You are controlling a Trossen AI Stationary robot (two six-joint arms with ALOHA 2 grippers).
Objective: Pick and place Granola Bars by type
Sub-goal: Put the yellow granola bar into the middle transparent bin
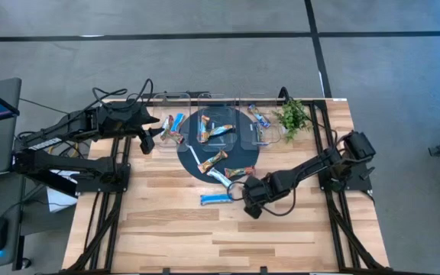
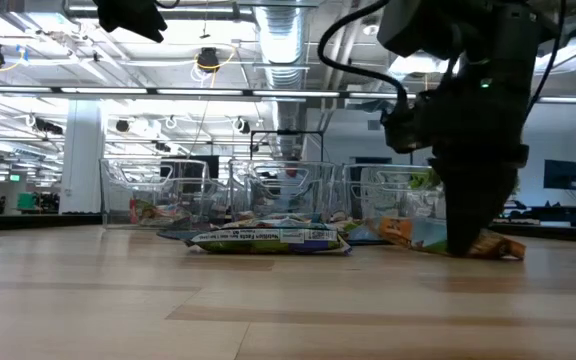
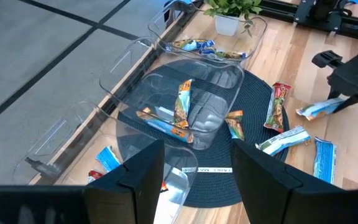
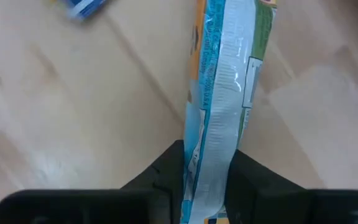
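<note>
Right gripper (image 4: 205, 171) is clamping a blue-white granola bar (image 4: 225, 93) edge-up on the table, ready for lifting | left gripper (image 3: 194, 171) is hovering, fingers apart, over the clear bins (image 3: 194, 93) | other bars are lying on the dark mat (image 1: 262, 156), unsorted.

Lab: exposed ducts (image 2: 288, 40), monitors (image 2: 563, 175).

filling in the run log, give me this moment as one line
right gripper: shut on blue-white bar, at table | left gripper: open, above clear bins | phase: grasp
</note>
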